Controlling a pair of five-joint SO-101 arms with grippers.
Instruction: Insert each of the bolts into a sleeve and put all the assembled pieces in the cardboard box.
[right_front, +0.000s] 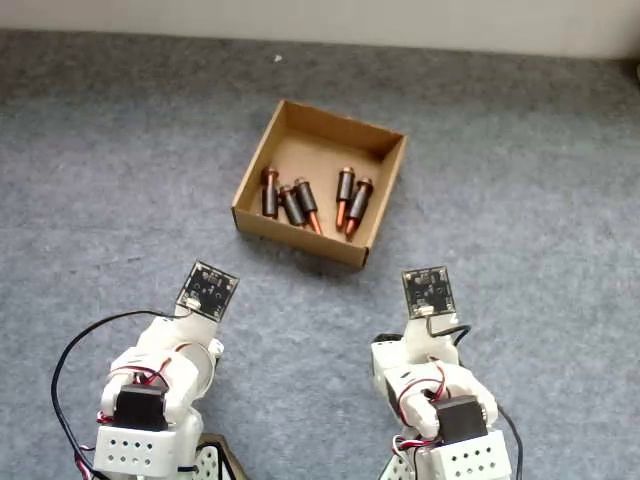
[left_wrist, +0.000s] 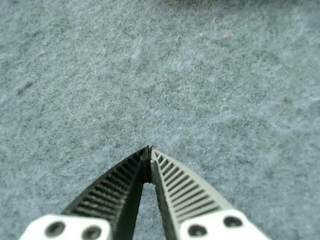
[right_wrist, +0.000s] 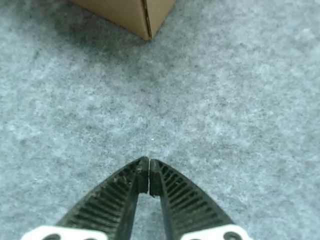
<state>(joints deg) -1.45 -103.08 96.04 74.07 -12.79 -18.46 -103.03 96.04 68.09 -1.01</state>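
At the near edge of the grey desk (right_front: 530, 180), the left pincer (left_wrist: 149, 152) and the right pincer (right_wrist: 149, 162) are each clenched on nothing, tips pressed together just above the surface. Farther out, between the two arms and somewhat nearer the right pincer, the open cardboard box (right_front: 300, 240) holds several sleeved bolts (right_front: 345, 197) lying on its floor.
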